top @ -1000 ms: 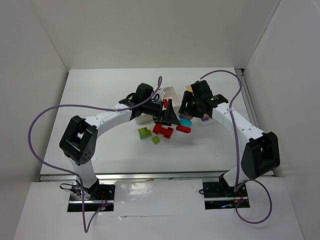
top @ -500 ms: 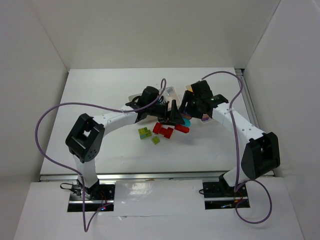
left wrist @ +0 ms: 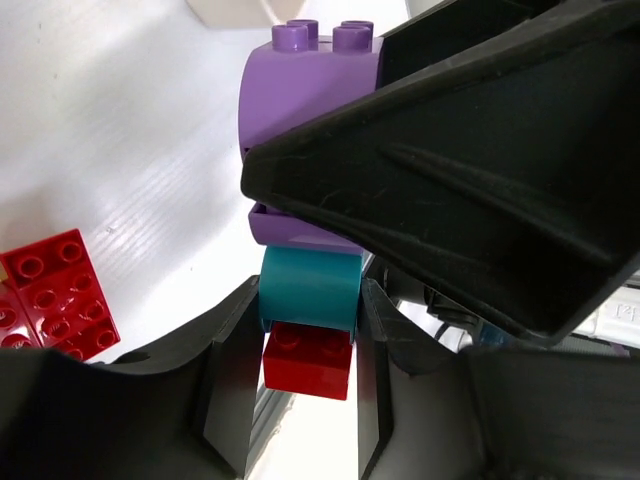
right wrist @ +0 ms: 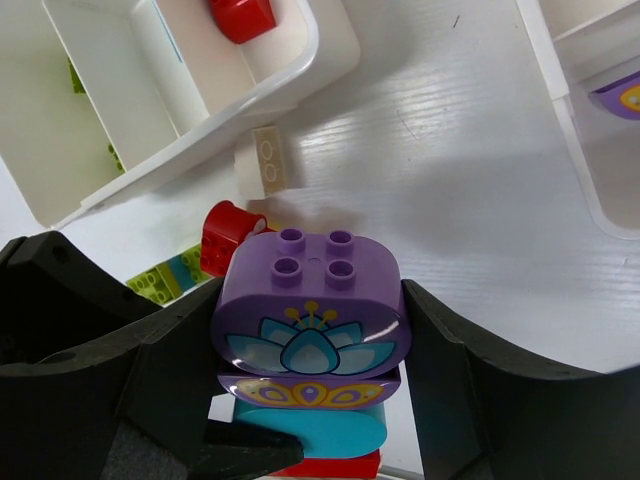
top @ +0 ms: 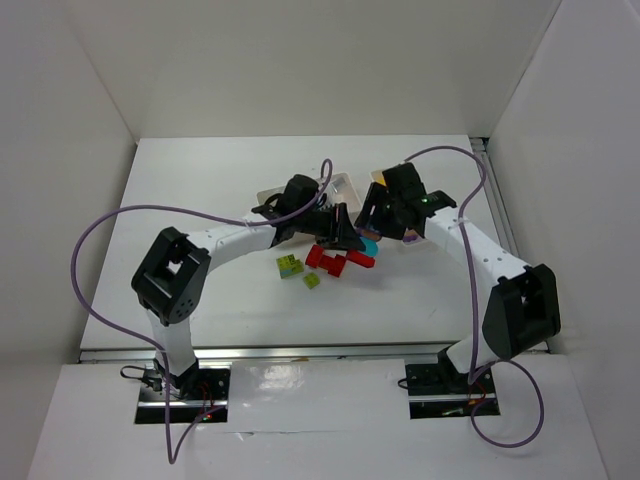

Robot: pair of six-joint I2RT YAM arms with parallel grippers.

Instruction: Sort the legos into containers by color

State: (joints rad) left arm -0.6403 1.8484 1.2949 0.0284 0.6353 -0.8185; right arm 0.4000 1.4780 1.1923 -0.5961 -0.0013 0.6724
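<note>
A stack of legos hangs above the table between both grippers. Its top is a purple brick [right wrist: 308,300] printed with a lotus flower, over a thin purple plate, a teal brick [left wrist: 310,288] and a red brick [left wrist: 308,362]. My right gripper [right wrist: 310,345] is shut on the purple brick. My left gripper [left wrist: 308,310] is shut on the teal brick, one finger on each side, and the red brick sits just below between the fingers. In the top view the left gripper [top: 346,236] and right gripper [top: 377,226] meet at the teal brick [top: 371,244].
Red bricks [top: 326,261] and lime green bricks [top: 290,266] lie loose on the table under the arms. A wide white tray [right wrist: 322,58] holds a red brick [right wrist: 243,15]. A second tray [right wrist: 560,95] stands to the right. A small cream brick [right wrist: 268,160] lies between them.
My left gripper has moved right to the hanging stack and closed from wide open onto its teal brick. The right gripper and stack have stayed in place.
</note>
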